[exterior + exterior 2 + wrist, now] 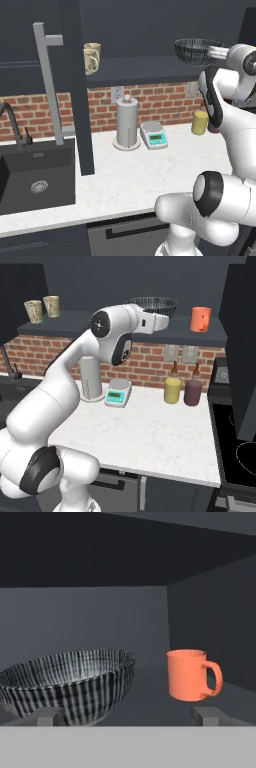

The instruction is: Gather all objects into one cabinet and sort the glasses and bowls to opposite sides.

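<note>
**A:** Gripper (128, 716) spread wide, nothing between the jaws, parked up at the cabinet shelf (150, 331) right in front of the black ribbed bowl (70, 684). Orange mug (190, 674) just to the right of the bowl, not touching. Two beige patterned cups (42, 308) way off at the far left end of the same shelf, close together.

**B:** So bowl next? Looks awkward to grab.

**A:** Probably. Way too broad to span across, so best bet is pinching the rim, one finger inside, one outside. Looks stiff and ceramic-ish, likely smooth and a bit slippery, and would tip from a one-sided rim grip, so a firm squeeze and slow carry.

**B:** And the mug?

**A:** Easier. Light, rigid, narrow enough to clamp across the body or over the rim opposite the handle. Chippable if bumped into the bowl though, given how near they sit.
</note>
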